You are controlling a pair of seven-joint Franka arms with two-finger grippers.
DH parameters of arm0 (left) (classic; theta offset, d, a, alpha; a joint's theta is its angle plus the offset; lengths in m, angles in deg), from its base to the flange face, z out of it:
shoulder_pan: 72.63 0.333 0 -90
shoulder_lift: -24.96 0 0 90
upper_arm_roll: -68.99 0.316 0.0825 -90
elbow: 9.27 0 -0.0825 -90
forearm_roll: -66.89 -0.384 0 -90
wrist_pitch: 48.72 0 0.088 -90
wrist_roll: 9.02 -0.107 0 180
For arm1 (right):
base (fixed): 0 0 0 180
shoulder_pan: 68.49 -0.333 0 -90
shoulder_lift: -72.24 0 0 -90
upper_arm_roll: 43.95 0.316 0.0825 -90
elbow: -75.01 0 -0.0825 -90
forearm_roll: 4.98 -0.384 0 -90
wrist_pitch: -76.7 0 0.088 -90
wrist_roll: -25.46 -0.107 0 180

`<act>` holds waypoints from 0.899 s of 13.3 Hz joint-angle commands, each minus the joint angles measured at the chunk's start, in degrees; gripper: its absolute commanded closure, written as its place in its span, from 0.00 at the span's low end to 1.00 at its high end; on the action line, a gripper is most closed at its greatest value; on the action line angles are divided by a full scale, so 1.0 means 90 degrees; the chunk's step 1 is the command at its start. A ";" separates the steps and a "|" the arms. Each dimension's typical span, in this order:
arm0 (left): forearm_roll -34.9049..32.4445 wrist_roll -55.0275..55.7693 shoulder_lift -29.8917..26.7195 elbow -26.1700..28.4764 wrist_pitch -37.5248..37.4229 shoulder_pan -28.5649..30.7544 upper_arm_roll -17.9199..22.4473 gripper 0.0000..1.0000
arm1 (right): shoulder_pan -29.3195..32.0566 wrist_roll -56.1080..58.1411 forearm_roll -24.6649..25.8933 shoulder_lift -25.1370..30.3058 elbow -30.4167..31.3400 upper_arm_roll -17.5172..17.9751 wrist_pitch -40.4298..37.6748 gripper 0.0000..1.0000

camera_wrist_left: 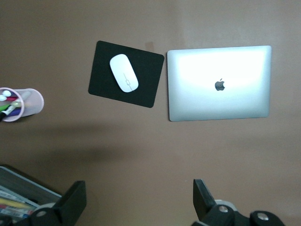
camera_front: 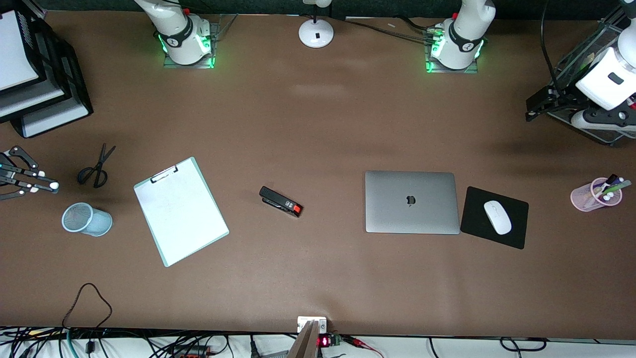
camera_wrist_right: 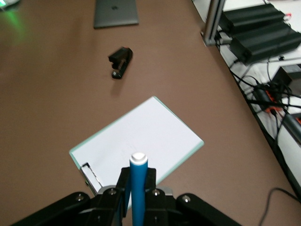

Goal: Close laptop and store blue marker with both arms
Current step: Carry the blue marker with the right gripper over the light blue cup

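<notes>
Slim silver-grey laptop (camera_front: 411,202) already shut. Blue-barrelled white-tipped marker (camera_wrist_right: 138,186) pinched by right gripper (camera_wrist_right: 137,188); drop risked if tilted. Left gripper (camera_wrist_left: 138,200) spread, waiting.

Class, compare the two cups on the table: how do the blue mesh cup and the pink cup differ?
The mesh cup stands upright with nothing visible inside; the pink cup stands upright too, holding pens. The mesh cup sits at the right arm's end, the pink cup at the left arm's end. Both are small pen holders.
</notes>
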 commanded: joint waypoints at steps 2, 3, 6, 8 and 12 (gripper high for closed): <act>-0.0151 -0.0006 -0.0123 -0.0008 -0.0093 -0.0074 -0.0214 0.00 | 0.0150 0.0188 -0.0425 -0.0081 -0.0096 0.0124 -0.0359 1.00; -0.0161 0.0003 -0.0123 -0.0028 -0.0103 -0.0103 -0.0244 0.00 | 0.0150 0.0198 -0.0493 -0.0159 -0.0096 0.0143 -0.0417 1.00; -0.0161 0.0023 -0.0123 -0.0028 -0.0113 -0.0103 -0.0332 0.00 | 0.0150 0.0567 -0.0591 -0.0374 -0.0096 0.0153 -0.0525 1.00; -0.0161 0.0003 -0.0113 -0.0037 -0.0094 -0.0103 -0.0332 0.00 | 0.0218 0.0831 -0.0591 -0.0443 -0.0106 0.0134 -0.0603 1.00; -0.0151 -0.0026 -0.0104 -0.0037 -0.0093 -0.0103 -0.0322 0.00 | 0.0374 0.1330 -0.0601 -0.0686 -0.0465 0.0134 -0.0847 1.00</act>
